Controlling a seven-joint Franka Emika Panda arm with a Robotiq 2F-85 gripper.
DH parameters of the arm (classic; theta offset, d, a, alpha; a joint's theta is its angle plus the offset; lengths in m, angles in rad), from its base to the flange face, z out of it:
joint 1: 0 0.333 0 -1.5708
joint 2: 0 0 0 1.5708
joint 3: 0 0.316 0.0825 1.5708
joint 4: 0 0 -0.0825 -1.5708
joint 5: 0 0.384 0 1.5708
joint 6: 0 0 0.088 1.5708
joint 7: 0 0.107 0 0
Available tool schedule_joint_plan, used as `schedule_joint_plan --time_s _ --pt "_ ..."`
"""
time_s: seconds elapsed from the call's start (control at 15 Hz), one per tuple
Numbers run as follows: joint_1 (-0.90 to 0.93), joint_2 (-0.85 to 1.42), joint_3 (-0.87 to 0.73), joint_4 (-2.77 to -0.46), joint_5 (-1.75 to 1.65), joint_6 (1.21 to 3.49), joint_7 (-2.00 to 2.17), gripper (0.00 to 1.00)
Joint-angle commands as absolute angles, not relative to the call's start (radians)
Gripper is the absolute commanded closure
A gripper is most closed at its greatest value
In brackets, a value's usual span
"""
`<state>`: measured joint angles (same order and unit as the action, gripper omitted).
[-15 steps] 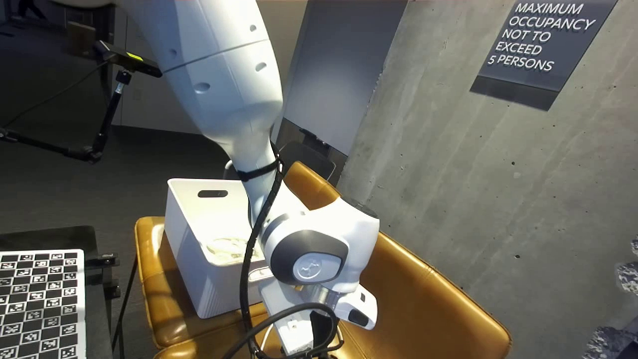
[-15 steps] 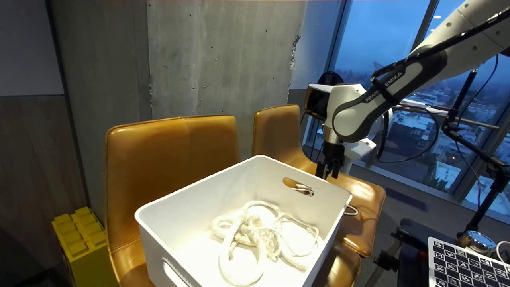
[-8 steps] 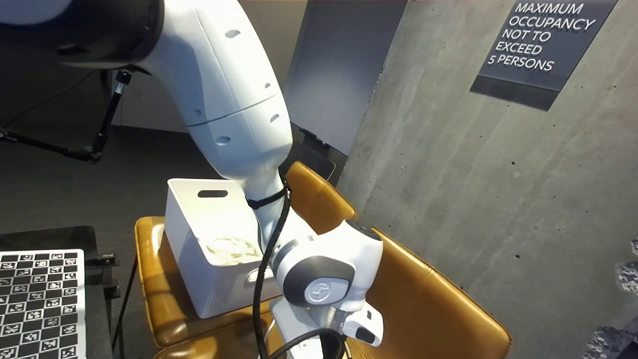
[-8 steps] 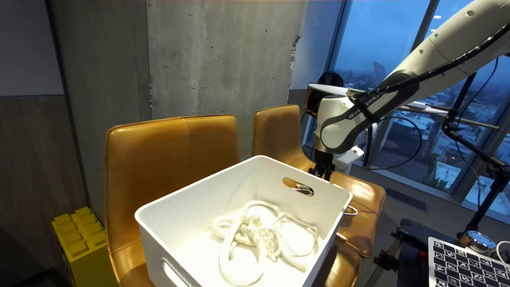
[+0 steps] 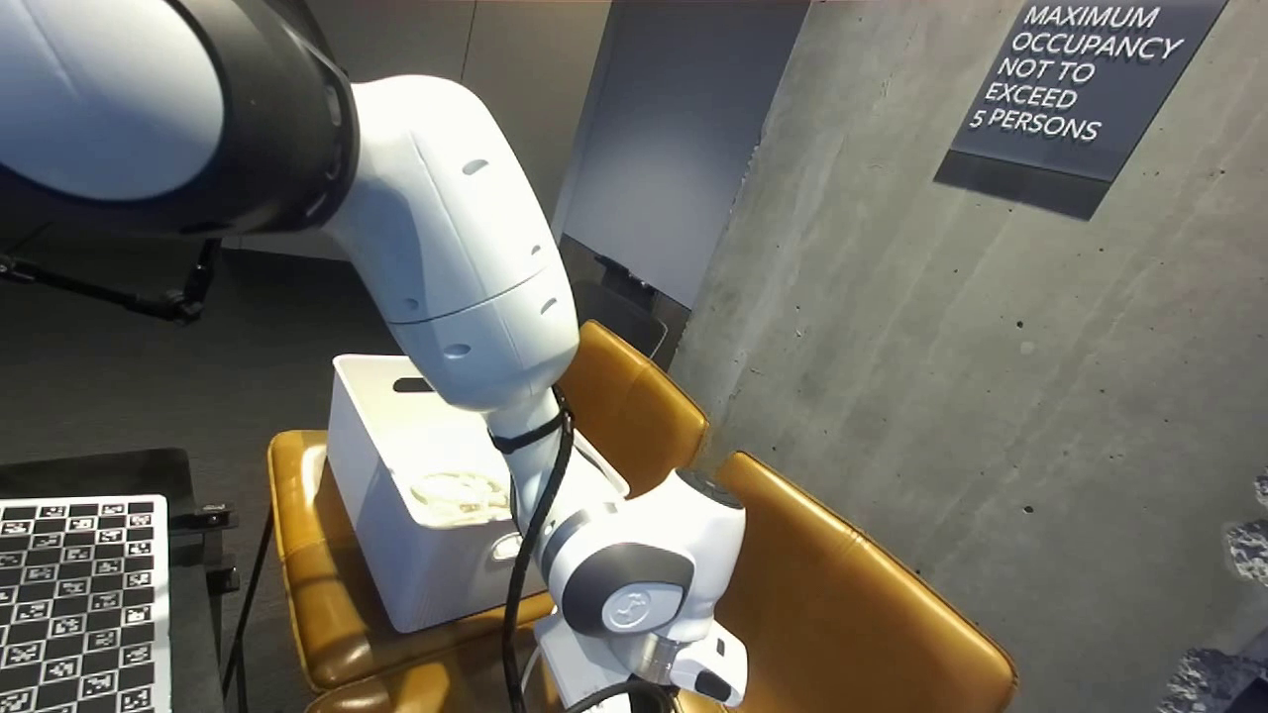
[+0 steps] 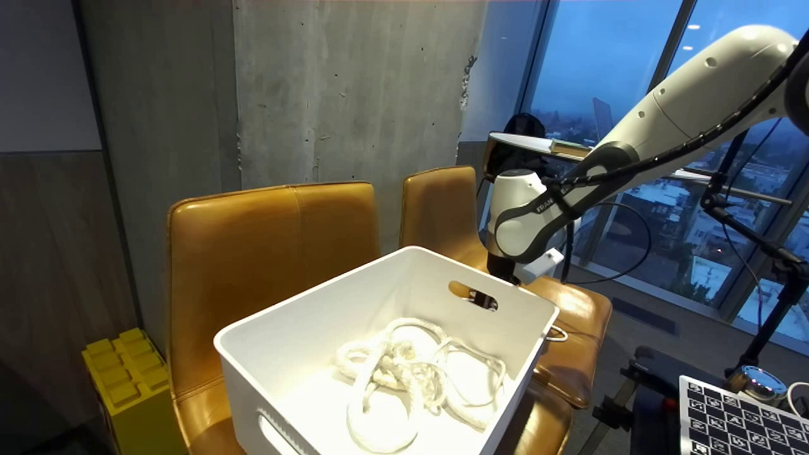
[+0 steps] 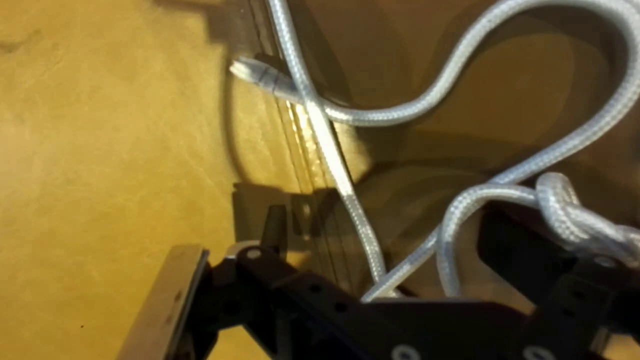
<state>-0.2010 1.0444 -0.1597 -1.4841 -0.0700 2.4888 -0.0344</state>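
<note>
In the wrist view a white braided cord (image 7: 332, 150) lies loosely looped across a tan leather chair seat (image 7: 125, 125), one end pointing left. My gripper (image 7: 390, 235) is low over it with its jaws wide apart. Strands of the cord pass between the two fingers (image 7: 275, 227), and a twisted coil lies by the right one; none is pinched. In an exterior view the gripper's lower part is hidden behind a white box (image 6: 303, 316), though something dark shows through its handle slot. Inside that box lies a tangle of pale cords (image 6: 404, 373).
The box's wall stands right beside the gripper. Tan chair backs (image 6: 272, 246) rise behind, against a concrete wall (image 5: 941, 376). A black stand bears a checkered board (image 5: 79, 604). A yellow block (image 6: 129, 385) and a camera arm (image 6: 746, 234) stand at the sides.
My arm has come down, and the gripper has sunk toward the chair seat and closer to the box, dropping mostly behind its wall. The box and its cords have not moved.
</note>
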Motion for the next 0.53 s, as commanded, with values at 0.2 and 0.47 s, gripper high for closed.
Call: schedule_joint_plan --time_s 0.2,0.47 --pt "-0.183 1.088 -0.194 -1.442 -0.087 2.464 0.002 0.57" --pt "-0.178 1.080 -0.218 -1.459 -0.099 2.469 0.008 0.87"
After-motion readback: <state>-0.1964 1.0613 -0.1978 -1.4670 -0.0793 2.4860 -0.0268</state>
